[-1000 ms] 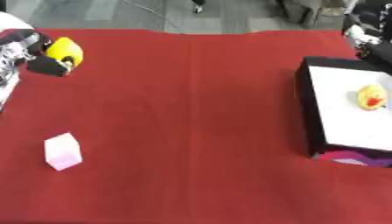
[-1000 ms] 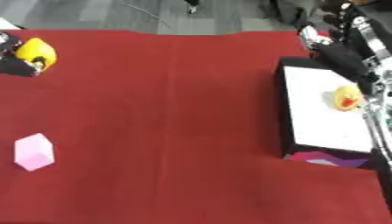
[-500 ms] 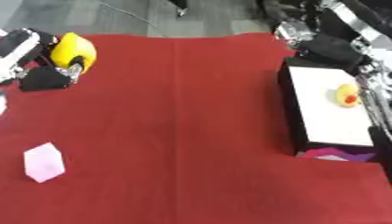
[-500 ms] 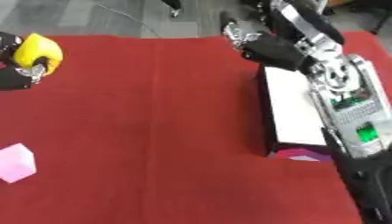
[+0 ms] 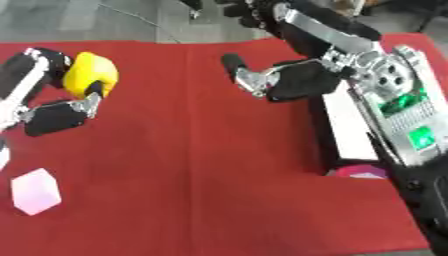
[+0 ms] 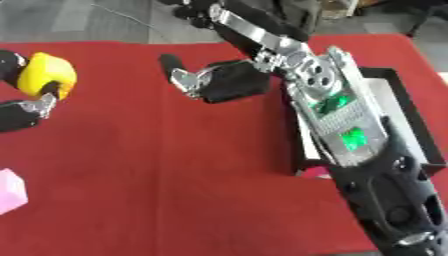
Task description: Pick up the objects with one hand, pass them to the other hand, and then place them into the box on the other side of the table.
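Gripping a rounded yellow block [image 5: 88, 75] between curled black fingers and thumb, left hand [image 5: 61, 102] hung over the red cloth-covered table [image 5: 192, 165] at the left edge. Reached in from the lower right, right hand [image 5: 271, 80] spread open above the cloth, thumb pointed toward the yellow block, well apart from it across bare red cloth. Rested just behind and beside that right hand, black-walled box with a white floor [image 6: 394, 107], largely hidden under the silver-and-black forearm. Lay below the left hand, near the table's front-left corner, pale pink faceted block [image 5: 36, 191], flat on the cloth and touched by neither hand. Peeked out beneath the right forearm, at the box's near corner, small magenta shape [image 5: 359, 172], too hidden to identify.
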Action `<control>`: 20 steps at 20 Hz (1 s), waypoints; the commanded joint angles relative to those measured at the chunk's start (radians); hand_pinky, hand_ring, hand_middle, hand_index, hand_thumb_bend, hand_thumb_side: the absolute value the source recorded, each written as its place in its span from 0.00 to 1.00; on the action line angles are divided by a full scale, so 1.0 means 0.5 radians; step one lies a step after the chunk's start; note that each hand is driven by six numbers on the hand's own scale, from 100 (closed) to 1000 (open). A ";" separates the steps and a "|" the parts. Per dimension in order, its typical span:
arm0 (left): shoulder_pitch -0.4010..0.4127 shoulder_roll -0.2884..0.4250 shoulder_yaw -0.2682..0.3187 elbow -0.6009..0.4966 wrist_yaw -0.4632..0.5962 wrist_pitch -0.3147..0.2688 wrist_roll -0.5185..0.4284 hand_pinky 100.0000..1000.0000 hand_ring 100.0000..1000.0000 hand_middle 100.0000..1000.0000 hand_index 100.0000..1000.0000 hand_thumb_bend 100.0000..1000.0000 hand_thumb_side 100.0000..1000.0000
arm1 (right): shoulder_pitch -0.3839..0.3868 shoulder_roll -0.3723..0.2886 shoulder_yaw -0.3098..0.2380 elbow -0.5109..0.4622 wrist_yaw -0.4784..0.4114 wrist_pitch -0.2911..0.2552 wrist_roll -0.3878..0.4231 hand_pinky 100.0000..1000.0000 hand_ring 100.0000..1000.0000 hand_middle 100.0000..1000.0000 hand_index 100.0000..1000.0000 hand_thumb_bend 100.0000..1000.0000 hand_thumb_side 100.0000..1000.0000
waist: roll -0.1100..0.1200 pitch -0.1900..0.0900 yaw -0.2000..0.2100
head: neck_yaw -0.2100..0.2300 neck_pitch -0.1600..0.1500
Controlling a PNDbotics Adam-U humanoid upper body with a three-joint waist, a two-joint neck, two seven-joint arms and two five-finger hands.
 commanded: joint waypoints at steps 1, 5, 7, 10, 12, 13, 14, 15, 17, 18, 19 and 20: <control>-0.004 0.001 -0.028 -0.064 -0.055 -0.068 0.066 0.58 0.46 0.43 0.52 0.00 0.32 | -0.061 0.051 0.040 0.011 0.066 -0.017 0.091 1.00 1.00 1.00 1.00 0.00 0.19 | 0.004 -0.043 -0.001 | -0.011 0.000; 0.007 -0.046 -0.077 -0.086 -0.134 -0.155 0.116 0.58 0.46 0.43 0.52 0.00 0.31 | -0.103 0.118 0.092 0.062 0.134 -0.029 0.162 1.00 1.00 1.00 1.00 0.00 0.14 | -0.001 -0.043 -0.001 | -0.020 0.013; 0.004 -0.067 -0.095 -0.096 -0.176 -0.193 0.136 0.58 0.46 0.43 0.52 0.00 0.30 | -0.120 0.147 0.116 0.087 0.164 -0.035 0.188 1.00 1.00 1.00 1.00 0.00 0.13 | -0.004 -0.043 -0.001 | -0.027 0.018; -0.005 -0.096 -0.124 -0.115 -0.264 -0.259 0.156 0.58 0.46 0.44 0.52 0.00 0.29 | -0.148 0.187 0.150 0.123 0.204 -0.042 0.222 1.00 1.00 1.00 1.00 0.00 0.12 | -0.006 -0.043 0.001 | -0.043 0.026; -0.009 -0.114 -0.140 -0.125 -0.328 -0.301 0.164 0.58 0.47 0.44 0.52 0.00 0.28 | -0.163 0.210 0.163 0.147 0.233 -0.038 0.233 1.00 1.00 1.00 1.00 0.00 0.12 | -0.009 -0.043 0.000 | -0.051 0.032; -0.010 -0.121 -0.146 -0.130 -0.360 -0.320 0.167 0.58 0.47 0.44 0.52 0.00 0.27 | -0.169 0.220 0.169 0.160 0.247 -0.034 0.235 1.00 1.00 1.00 1.00 0.00 0.11 | -0.010 -0.043 0.000 | -0.055 0.033; -0.011 -0.128 -0.151 -0.135 -0.390 -0.338 0.169 0.58 0.47 0.44 0.52 0.00 0.27 | -0.174 0.228 0.174 0.173 0.260 -0.031 0.235 1.00 1.00 1.00 1.00 0.00 0.12 | -0.011 -0.044 0.000 | -0.058 0.034; -0.012 -0.134 -0.156 -0.139 -0.411 -0.351 0.170 0.58 0.47 0.44 0.52 0.00 0.27 | -0.178 0.235 0.180 0.184 0.270 -0.028 0.235 1.00 1.00 1.00 1.00 0.00 0.11 | -0.012 -0.044 0.001 | -0.060 0.034; -0.012 -0.143 -0.165 -0.146 -0.433 -0.369 0.174 0.58 0.47 0.44 0.52 0.00 0.27 | -0.183 0.248 0.188 0.203 0.287 -0.024 0.232 1.00 1.00 1.00 1.00 0.00 0.11 | -0.012 -0.044 0.002 | -0.063 0.035; -0.012 -0.145 -0.169 -0.150 -0.436 -0.375 0.176 0.58 0.46 0.44 0.52 0.00 0.27 | -0.185 0.252 0.191 0.210 0.294 -0.023 0.231 1.00 1.00 1.00 1.00 0.00 0.10 | -0.012 -0.044 0.002 | -0.065 0.036; -0.013 -0.147 -0.172 -0.155 -0.434 -0.382 0.182 0.57 0.46 0.44 0.51 0.00 0.27 | -0.187 0.257 0.195 0.217 0.300 -0.022 0.231 1.00 1.00 1.00 1.00 0.00 0.10 | -0.013 -0.044 0.002 | -0.067 0.037; -0.014 -0.149 -0.176 -0.161 -0.430 -0.390 0.191 0.57 0.46 0.44 0.51 0.00 0.28 | -0.191 0.261 0.200 0.225 0.305 -0.022 0.234 1.00 1.00 1.00 1.00 0.00 0.10 | -0.013 -0.044 0.003 | -0.068 0.037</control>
